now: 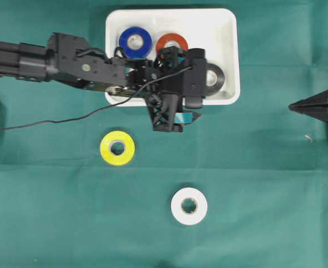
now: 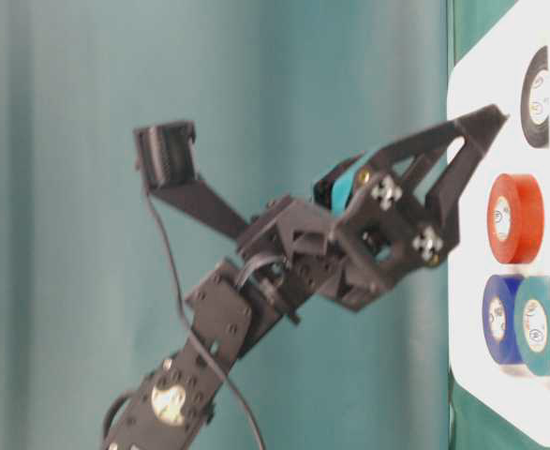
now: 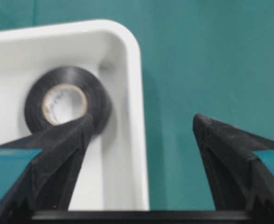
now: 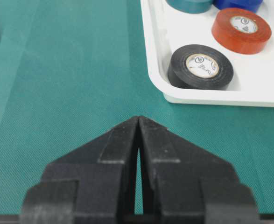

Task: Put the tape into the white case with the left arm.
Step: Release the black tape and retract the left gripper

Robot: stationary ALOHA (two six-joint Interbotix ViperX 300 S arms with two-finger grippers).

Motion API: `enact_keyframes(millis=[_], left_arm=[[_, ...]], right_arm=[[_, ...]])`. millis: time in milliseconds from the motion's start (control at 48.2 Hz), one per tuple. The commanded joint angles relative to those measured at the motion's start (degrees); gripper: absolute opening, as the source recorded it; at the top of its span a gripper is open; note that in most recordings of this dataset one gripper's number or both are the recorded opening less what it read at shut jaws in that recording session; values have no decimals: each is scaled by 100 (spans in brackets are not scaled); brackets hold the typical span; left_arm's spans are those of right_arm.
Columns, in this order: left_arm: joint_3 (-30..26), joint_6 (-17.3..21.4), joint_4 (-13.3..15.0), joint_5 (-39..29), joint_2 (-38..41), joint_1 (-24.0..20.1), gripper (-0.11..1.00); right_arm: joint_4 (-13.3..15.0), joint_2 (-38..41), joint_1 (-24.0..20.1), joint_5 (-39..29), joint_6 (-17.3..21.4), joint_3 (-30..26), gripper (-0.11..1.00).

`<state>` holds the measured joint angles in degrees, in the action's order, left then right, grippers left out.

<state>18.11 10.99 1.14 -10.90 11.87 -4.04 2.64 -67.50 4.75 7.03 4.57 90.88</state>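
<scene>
The white case [image 1: 208,25] stands at the back middle and holds a blue tape [image 1: 134,42], a red tape [image 1: 171,42] and a black tape [image 1: 215,78]. A teal tape [image 2: 535,323] also lies in it and is hidden under the arm from overhead. My left gripper [image 1: 197,95] is open and empty above the case's front rim [image 3: 137,140]. One finger is over the black tape [image 3: 66,100] and the other is over the cloth. A yellow tape [image 1: 117,148] and a white tape [image 1: 189,206] lie on the cloth. My right gripper [image 1: 291,106] is shut and empty at the right.
Green cloth covers the table. The left arm's thin black cable [image 1: 57,120] trails over the cloth to the left. The right wrist view shows the case's near corner [image 4: 155,46] with the black tape [image 4: 200,66] just inside it.
</scene>
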Motion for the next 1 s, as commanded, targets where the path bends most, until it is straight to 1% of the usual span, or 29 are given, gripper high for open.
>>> enact_keyframes(millis=[0,208,477,830,975], left_arm=[[88,-9,18,97,-413,88,87],[615,-18,26,132,-932,272,86],[1301,-26,26,413,-1547,475,86],[2013,-26,35,668,-2188,738,86],[2329,-26,35,782,-2452,773,86]], right_arm=[[18,35,9,53,0,-62,-9],[18,35,9,62,0,-62,-9],[18,35,9,62,0,-62,-9],[18,35,9,62,9,-62,-9],[18,35,9,62,9,-53,-9]])
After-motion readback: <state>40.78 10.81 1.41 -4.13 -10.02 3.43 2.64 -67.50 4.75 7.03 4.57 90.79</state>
